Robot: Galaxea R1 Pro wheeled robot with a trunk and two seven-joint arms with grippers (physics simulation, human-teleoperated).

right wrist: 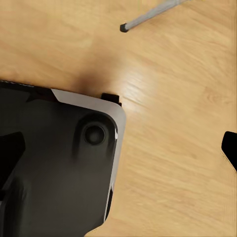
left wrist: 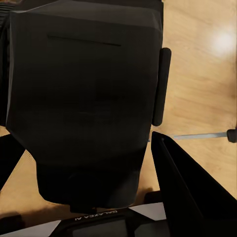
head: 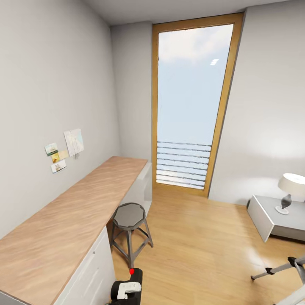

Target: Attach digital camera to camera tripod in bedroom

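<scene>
The digital camera (head: 135, 277), black with a red dot on top, is at the lower edge of the head view, held in my left gripper (head: 127, 291). In the left wrist view the camera's body (left wrist: 84, 89) sits between the dark fingers (left wrist: 190, 197) of my left gripper (left wrist: 86, 148). A silver leg and black joint of the camera tripod (head: 277, 267) show at the lower right on the floor. One tripod leg (left wrist: 197, 136) lies beyond the camera, and another leg (right wrist: 150, 14) crosses the floor in the right wrist view. My right gripper (right wrist: 121, 150) is open over the floor and my own base, holding nothing.
A long wooden desk (head: 72, 212) runs along the left wall, with a grey round stool (head: 129, 217) beside it. A tall wood-framed window (head: 192, 106) is straight ahead. At the right stands a low grey table (head: 264, 216) with a lamp (head: 290, 190). Open wood floor (head: 199, 250) lies between.
</scene>
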